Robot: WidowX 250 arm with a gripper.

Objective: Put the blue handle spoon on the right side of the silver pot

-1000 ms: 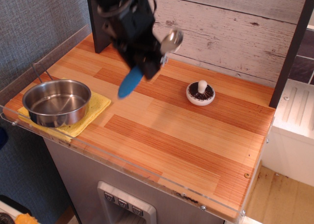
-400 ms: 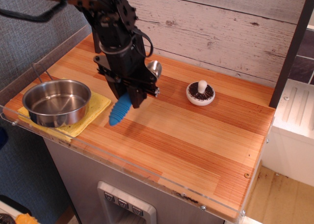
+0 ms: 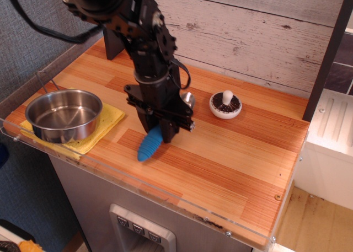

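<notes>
Observation.image view: spoon (image 3: 151, 143) clamped in gripper (image 3: 164, 129), low over counter (image 3: 231, 153), right of pot (image 3: 63, 115), blue tip touching or nearly touching wood. Pot on yellow cloth (image 3: 105, 123). Placement nearly done; release left.

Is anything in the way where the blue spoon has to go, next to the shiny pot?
Nothing visible is. The gripper holds the blue handle spoon low over bare wood, right of the silver pot and its yellow cloth. The mushroom toy sits farther right, off to the side.
</notes>
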